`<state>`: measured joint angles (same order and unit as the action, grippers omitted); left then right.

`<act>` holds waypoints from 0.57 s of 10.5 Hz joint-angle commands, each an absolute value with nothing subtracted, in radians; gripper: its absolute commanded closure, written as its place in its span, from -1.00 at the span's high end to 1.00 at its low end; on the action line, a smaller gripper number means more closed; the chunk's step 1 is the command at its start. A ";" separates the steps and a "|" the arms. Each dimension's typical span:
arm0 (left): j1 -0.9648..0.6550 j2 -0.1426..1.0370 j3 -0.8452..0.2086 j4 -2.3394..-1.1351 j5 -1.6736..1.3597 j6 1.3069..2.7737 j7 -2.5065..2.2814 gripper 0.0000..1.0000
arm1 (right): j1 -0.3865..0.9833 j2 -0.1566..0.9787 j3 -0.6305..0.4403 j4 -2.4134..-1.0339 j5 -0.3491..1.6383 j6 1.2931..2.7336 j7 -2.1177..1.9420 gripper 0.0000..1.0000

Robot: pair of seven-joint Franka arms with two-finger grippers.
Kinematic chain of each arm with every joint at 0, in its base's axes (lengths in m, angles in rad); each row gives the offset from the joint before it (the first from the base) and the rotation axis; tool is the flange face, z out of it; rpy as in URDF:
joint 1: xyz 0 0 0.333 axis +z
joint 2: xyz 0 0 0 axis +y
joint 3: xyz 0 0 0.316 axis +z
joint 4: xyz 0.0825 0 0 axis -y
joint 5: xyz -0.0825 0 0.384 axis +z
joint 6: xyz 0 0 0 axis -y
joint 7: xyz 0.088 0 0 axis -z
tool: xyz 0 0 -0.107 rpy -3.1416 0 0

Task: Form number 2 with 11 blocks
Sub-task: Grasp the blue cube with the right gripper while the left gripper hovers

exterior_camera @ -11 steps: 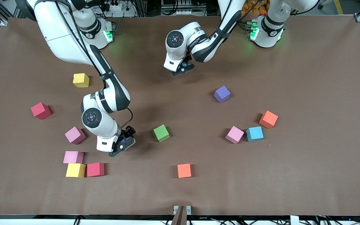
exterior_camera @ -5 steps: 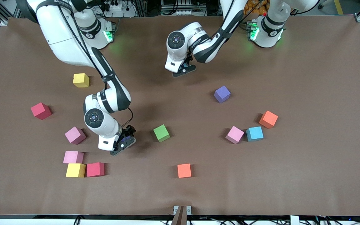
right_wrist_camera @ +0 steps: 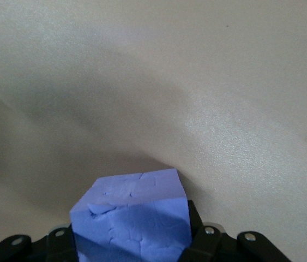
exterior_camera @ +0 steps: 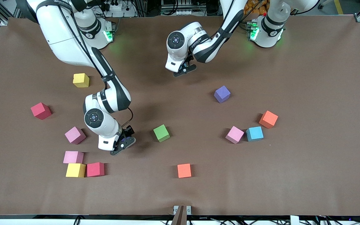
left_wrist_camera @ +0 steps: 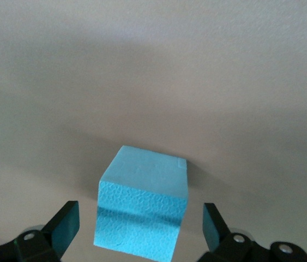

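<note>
eleven blocks are wanted for the number 2, and three of them already touch in a corner of the digit; the rest lie scattered over the desk (exterior_camera: pixel 308 175). we see one purple block (right_wrist_camera: pixel 131 215) pinched between the fingers of the right gripper (exterior_camera: pixel 123 145), low over the desk toward the right arm's end, with a green block (exterior_camera: pixel 161 132) beside it on the side of the left arm's end. a light blue block (left_wrist_camera: pixel 142 210) sits on the desk between the spread fingers of the left gripper (exterior_camera: pixel 184 69), which hovers over it toward the edge where the bases stand; the fingers do not touch it.

farther out, a second purple block (exterior_camera: pixel 222 94), an orange block (exterior_camera: pixel 268 119), a pink block (exterior_camera: pixel 234 134) and another light blue block (exterior_camera: pixel 254 133) lie toward the left arm's end, the last two just beside each other. a reddish-orange block (exterior_camera: pixel 184 170) lies alone toward the front edge. toward the right arm's end we find two more pink blocks (exterior_camera: pixel 75 135) (exterior_camera: pixel 73 157), two red blocks (exterior_camera: pixel 41 110) (exterior_camera: pixel 95 169), and two yellow cubes (exterior_camera: pixel 81 80) (exterior_camera: pixel 75 170), one of them already in the digit's corner.

what could go wrong, in our judgement: the purple block looks gripped near one side in the right wrist view, so it may twist or slip on lifting. the left gripper, closing off-centre, could push its block aside. a yellow cube touching a red one could get dragged along.
</note>
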<state>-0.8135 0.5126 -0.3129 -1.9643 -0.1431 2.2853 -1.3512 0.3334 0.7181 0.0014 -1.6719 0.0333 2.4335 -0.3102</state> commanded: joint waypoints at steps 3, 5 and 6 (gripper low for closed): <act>-0.821 0.538 -0.318 -1.973 -0.155 2.334 -1.341 0.33 | 0.330 0.703 -0.002 -1.666 0.046 2.430 -0.314 -0.05; -0.819 0.546 -0.328 -1.971 -0.065 2.336 -1.333 -0.37 | 0.328 0.696 -0.002 -1.654 0.049 2.406 -0.313 -0.20; -0.818 0.537 -0.339 -1.970 -0.052 2.336 -1.327 -0.44 | 0.327 0.693 -0.002 -1.623 0.049 2.349 -0.308 -0.20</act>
